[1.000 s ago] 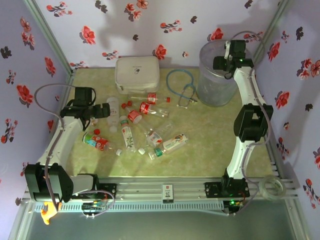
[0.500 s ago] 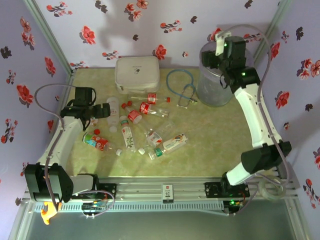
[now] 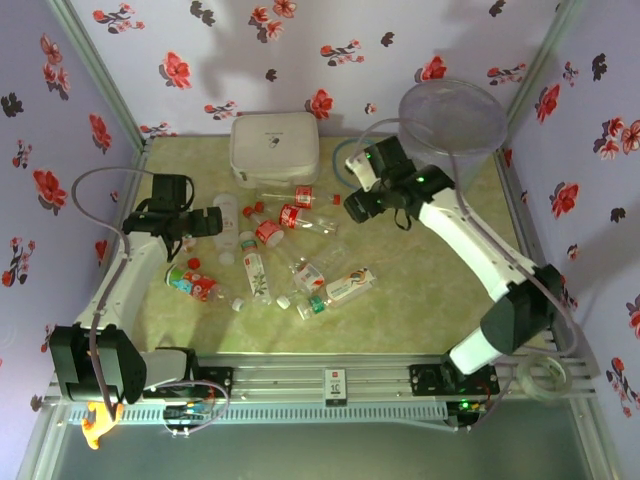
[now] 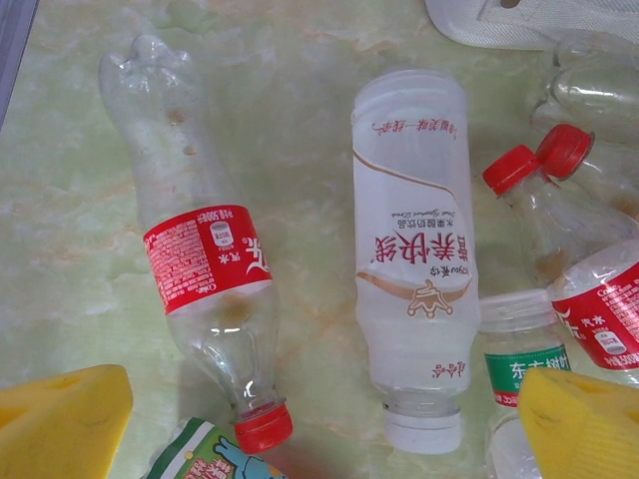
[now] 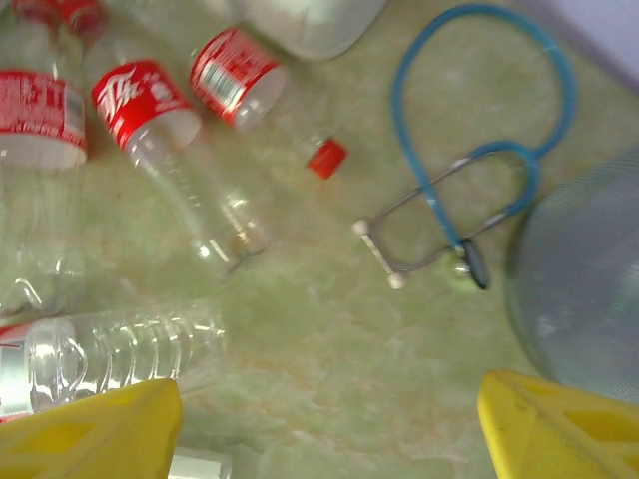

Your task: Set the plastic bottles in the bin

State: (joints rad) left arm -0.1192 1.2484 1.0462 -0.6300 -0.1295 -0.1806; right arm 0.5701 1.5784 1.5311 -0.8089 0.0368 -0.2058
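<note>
Yellow-tipped jaws of the left gripper stood wide apart and empty above plastic bottles strewn across the table. The right gripper hung likewise parted beside the bin.

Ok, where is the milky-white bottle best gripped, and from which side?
I would grip the milky-white bottle across its body near the base, coming down from above. It lies flat with bare table on both sides there; nearer the cap, a green-labelled bottle crowds it.
</note>
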